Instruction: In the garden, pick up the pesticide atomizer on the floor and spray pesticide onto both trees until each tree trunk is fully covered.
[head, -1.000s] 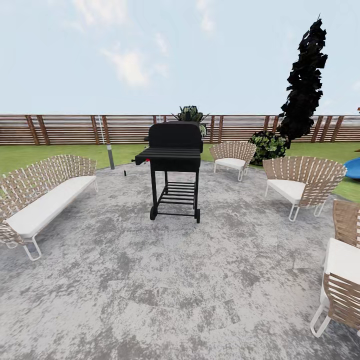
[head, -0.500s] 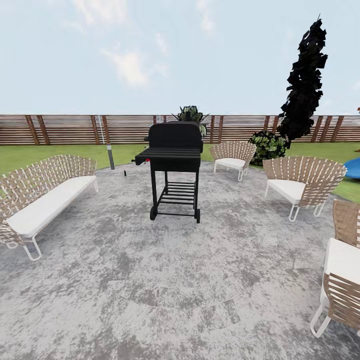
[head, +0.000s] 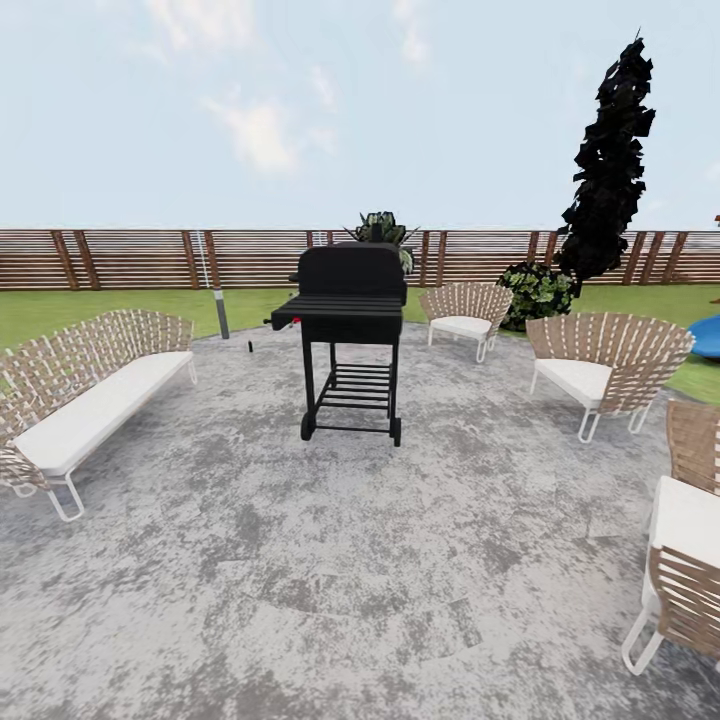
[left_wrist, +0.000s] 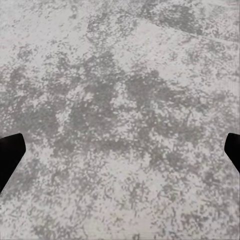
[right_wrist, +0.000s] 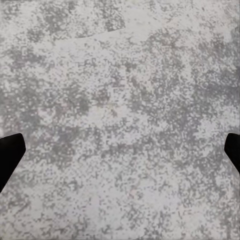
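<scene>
A black barbecue grill (head: 348, 330) stands mid-patio on the grey mottled floor (head: 300, 560). Far behind it to the left, a small dark object (head: 250, 345) sits on the floor near a lamp post (head: 218, 305); it is too small to identify as the pesticide atomizer. Woven chairs (head: 605, 365) and a bench (head: 85, 395) ring the patio. The left gripper (left_wrist: 120, 150) and the right gripper (right_wrist: 120, 150) both have jaws spread wide over bare floor, holding nothing.

grill (head: 348, 335) mid-patio (head: 300, 560); bench (head: 85, 400) left, chairs (head: 605, 370) right (fence (head: 120, 258) behind).
</scene>
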